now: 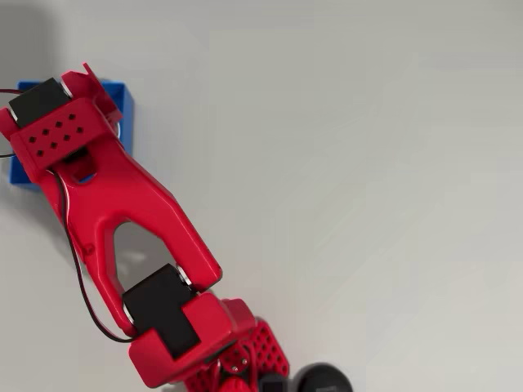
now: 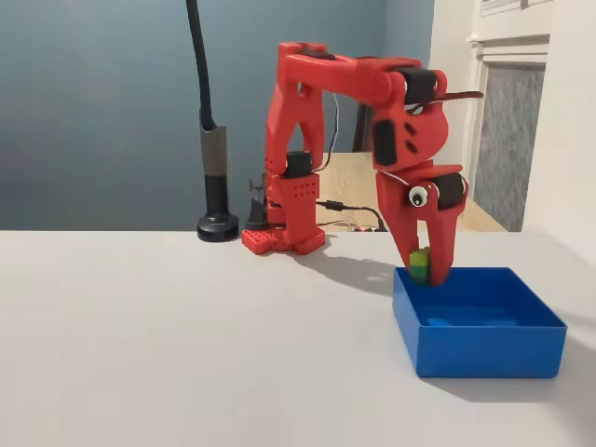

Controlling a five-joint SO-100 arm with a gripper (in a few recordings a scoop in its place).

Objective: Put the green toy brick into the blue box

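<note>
A red SO-100 arm (image 2: 317,140) reaches from its base at the far edge of the white table (image 2: 168,335) and bends down over the blue box (image 2: 484,349), which sits near the table's right edge in the fixed view. The gripper (image 2: 425,270) points straight down, its fingers closed on the green toy brick (image 2: 420,264), whose lime-green top layer shows above a darker green layer between the red jaws. The brick hangs just inside the box's far-left corner, at about the height of the rim, clear of the flat bottom. A googly eye (image 2: 418,196) is stuck on the gripper body. A black gooseneck stand (image 2: 216,186) rises from a round foot on the table's far edge, just left of the arm's base. In the overhead view the arm (image 1: 122,212) stretches to the upper left corner and covers most of the blue box (image 1: 124,102), leaving its right wall and left edge showing.
</note>
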